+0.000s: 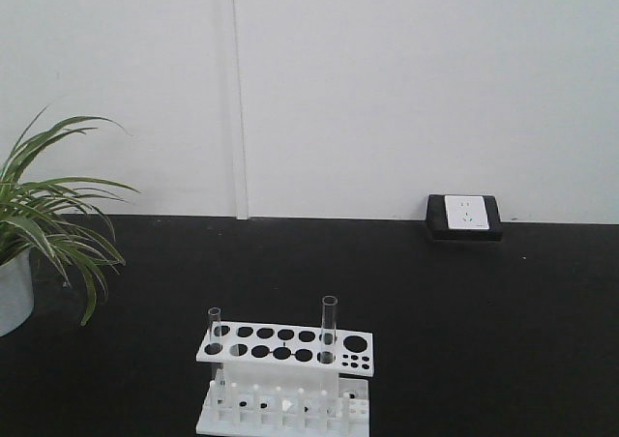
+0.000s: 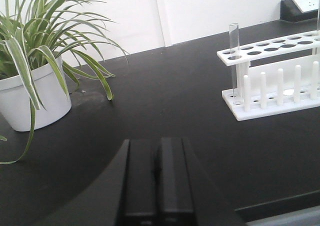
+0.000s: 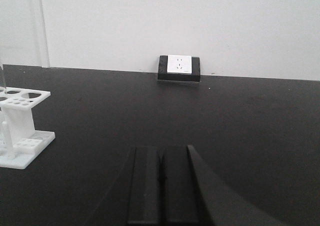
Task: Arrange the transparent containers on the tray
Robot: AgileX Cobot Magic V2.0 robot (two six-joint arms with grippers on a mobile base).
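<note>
Black table (image 1: 484,340), plant (image 1: 44,210), rack (image 1: 290,346) holding test tubes (image 1: 329,323)

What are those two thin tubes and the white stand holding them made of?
Narrower tube and taller tube: clear, glossy, probably glass; the background shows through them. Stand: opaque white, smooth, likely plastic.

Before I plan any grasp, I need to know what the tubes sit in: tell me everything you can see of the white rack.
The white rack looks like opaque plastic: a top plate with two rows of round holes plus a cluster of small holes at one end, above a base plate carrying upright pegs. It stands level on the black table. A narrow test tube and a taller test tube stand upright in it.
</note>
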